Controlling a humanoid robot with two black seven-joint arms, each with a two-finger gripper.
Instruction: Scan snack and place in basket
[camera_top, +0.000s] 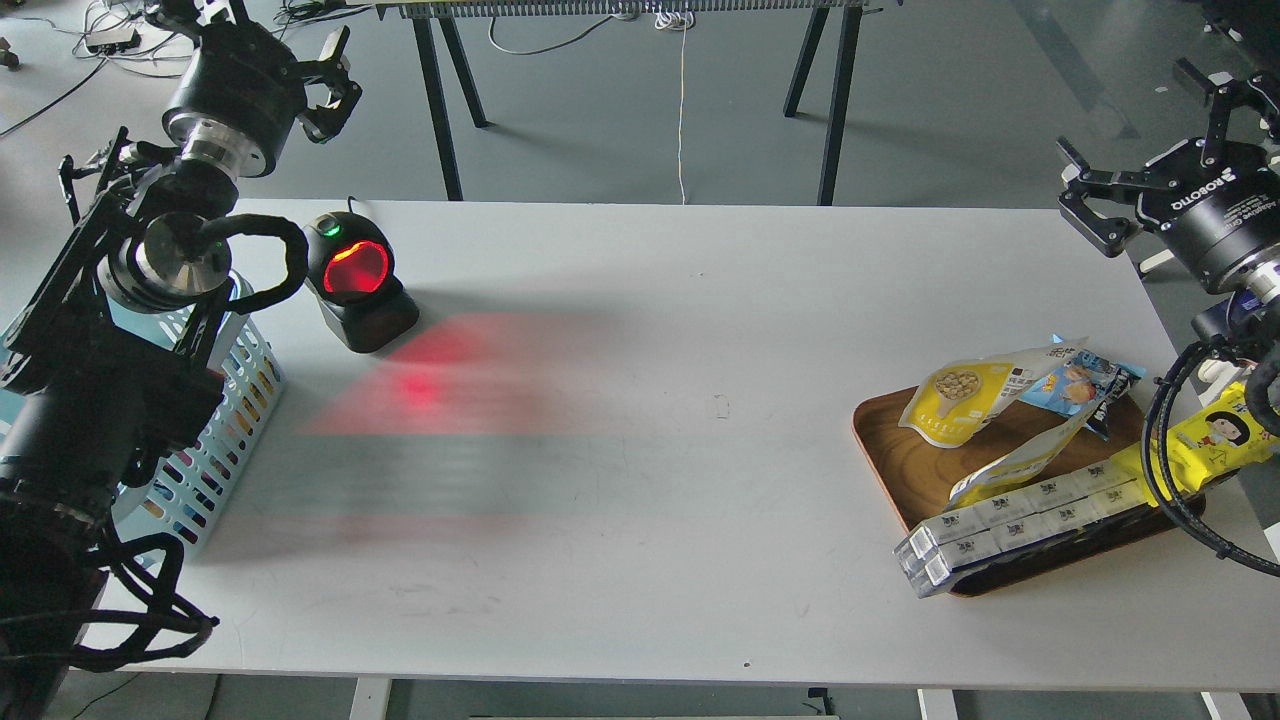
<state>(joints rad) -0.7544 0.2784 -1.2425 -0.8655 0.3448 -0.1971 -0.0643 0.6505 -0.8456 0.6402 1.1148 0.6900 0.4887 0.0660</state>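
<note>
Step in hand: pick-up, not yet begun. The nut pouch lies on the wooden tray at 4 o'clock. My right gripper hangs above it at 2 o'clock, spread wide, empty. My left gripper, also parted and empty, hovers at 10 o'clock. Next: lower right, grasp, present to barcode scanner, then basket.

Only readable text: white lettering "ROBOTIQ" on the black body of the right gripper, with a second smaller line under it too small to make out. The snack on the wooden tray has print on it, too small to read. The long box shows repeated small dark marks on white, unreadable. The yellow pack carries a cartoon face, no legible words. The scanner shows no readable label.
</note>
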